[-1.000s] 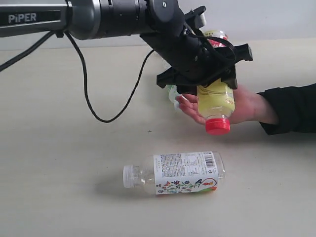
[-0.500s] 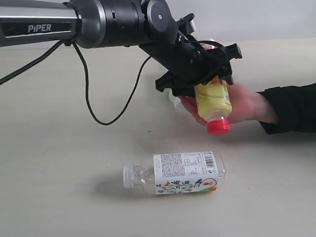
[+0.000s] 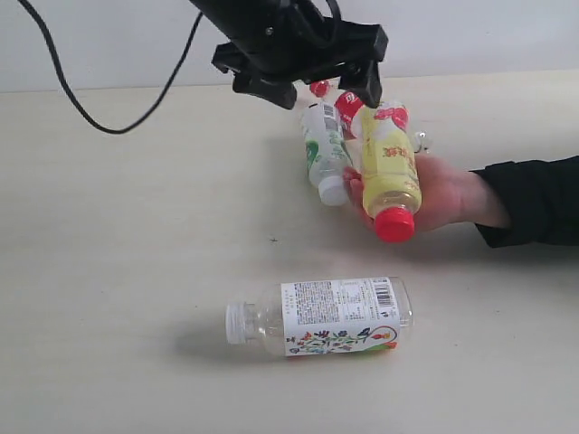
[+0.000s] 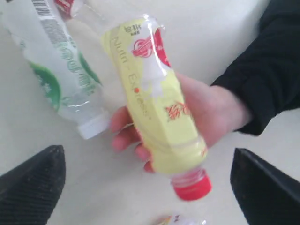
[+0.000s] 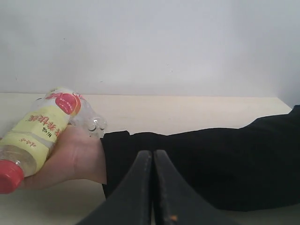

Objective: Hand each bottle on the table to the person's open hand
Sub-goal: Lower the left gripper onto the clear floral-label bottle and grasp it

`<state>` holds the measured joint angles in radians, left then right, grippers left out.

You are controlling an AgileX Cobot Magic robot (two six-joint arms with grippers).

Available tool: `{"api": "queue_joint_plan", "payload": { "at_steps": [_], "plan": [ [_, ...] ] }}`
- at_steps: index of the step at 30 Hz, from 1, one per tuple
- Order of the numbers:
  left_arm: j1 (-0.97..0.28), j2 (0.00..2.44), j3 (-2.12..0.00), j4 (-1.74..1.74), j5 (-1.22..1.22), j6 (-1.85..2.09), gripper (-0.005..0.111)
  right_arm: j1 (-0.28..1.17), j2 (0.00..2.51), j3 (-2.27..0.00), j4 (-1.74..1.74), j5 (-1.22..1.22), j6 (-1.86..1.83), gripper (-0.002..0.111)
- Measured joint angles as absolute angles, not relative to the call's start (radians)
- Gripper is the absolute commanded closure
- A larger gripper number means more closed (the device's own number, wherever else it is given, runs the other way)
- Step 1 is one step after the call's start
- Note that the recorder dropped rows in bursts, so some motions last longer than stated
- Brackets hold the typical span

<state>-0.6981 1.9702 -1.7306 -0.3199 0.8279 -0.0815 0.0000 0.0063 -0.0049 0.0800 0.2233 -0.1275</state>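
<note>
Exterior view: your left gripper (image 3: 317,89) is hanging with its jaws spread wide, gripping nothing, above the yellow-label bottle (image 3: 391,167), which is lying in the person's open hand (image 3: 448,192). Your right gripper (image 5: 153,183) is sitting closed and empty. The floral-label bottle (image 3: 330,316) is lying sideways on the table (image 3: 109,271).

Plain pale wall (image 3: 488,36) as backdrop; thin black cable (image 3: 116,132) hanging in a loop, exterior view's upper left.
</note>
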Motion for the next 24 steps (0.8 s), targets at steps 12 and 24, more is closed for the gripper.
{"api": "queue_joint_plan", "payload": {
  "at_steps": [12, 24],
  "plan": [
    [-0.698, 1.882, -1.686, -0.308, 1.207, 0.353, 0.038, 0.0, 0.006, -0.005, 0.08, 0.223, -0.128, 0.108],
    [-0.858, 1.732, -1.466, -0.317, 1.21, 0.49, 0.041, 0.0, 0.006, -0.005, 0.08, 0.223, -0.128, 0.108]
  ]
}}
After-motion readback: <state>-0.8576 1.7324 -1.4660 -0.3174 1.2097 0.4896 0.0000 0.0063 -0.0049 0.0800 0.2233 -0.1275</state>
